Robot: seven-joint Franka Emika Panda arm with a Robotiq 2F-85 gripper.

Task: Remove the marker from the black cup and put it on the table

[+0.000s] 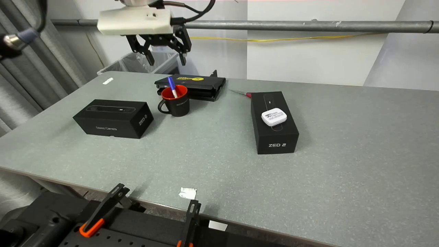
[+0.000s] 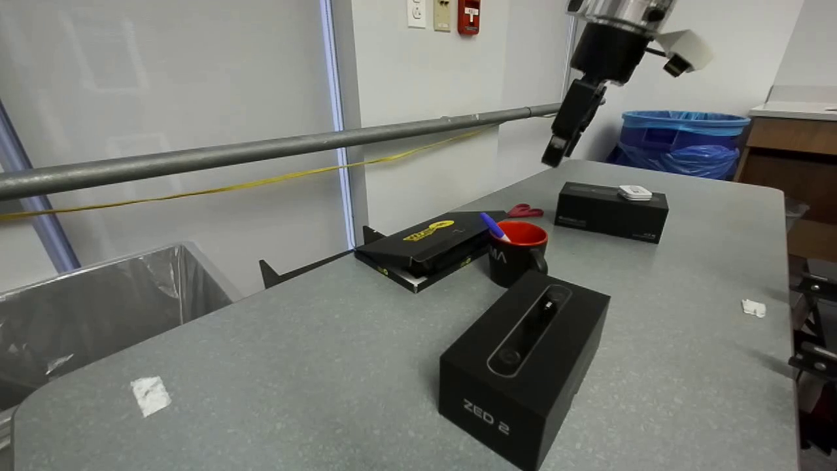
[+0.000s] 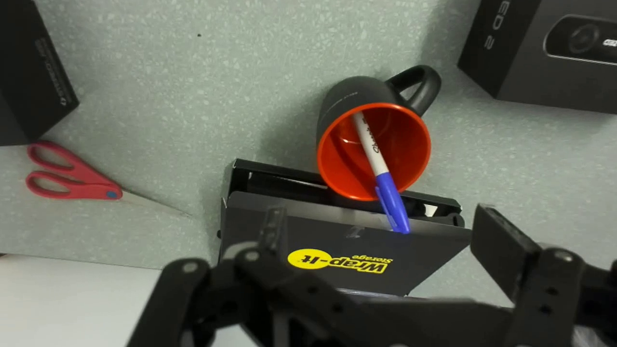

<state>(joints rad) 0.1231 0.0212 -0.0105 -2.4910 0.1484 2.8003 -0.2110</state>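
I see the marker (image 1: 172,86) leaning in the cup (image 1: 179,108), blue end up, below the gripper (image 1: 167,63) and clear of its wide-spread fingers (image 1: 183,59). Left of the cup and nearer, in an exterior view, sits a box (image 1: 113,118).

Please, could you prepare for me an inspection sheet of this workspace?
Surface: grey table, two white scraps on it.
Job's things: marker tilted inside black cup, blue cap sticking out.
Clutter: two ZED 2 boxes, one bearing a white case; Wrap-It box; red-handled scissors.
Gripper: jaws apart, nothing between them, in the air.
Cables: black cable above the gripper; yellow cord along the wall.
Surroundings: metal rail, clear-lined bin, blue-lined bin.
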